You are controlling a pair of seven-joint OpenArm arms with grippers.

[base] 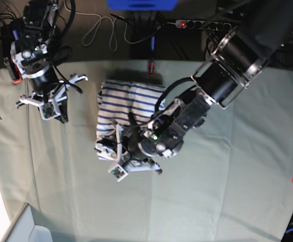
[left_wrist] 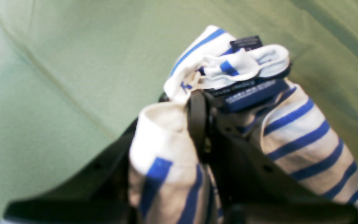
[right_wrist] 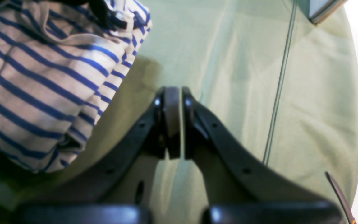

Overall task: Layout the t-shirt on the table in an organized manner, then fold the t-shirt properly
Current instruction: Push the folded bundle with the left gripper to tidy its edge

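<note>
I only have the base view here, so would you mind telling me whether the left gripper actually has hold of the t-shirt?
Observer: Yes. In the left wrist view the left gripper is shut on a bunched fold of the t-shirt, by its dark tag.
Operator: Thank you. Is the right gripper holding any cloth?
Observer: No. The right wrist view shows the right gripper shut on nothing, its pads together above the bare table.
Operator: Is it touching the shirt at all?
Observer: No, the striped fabric lies apart from it, off to one side.
</note>
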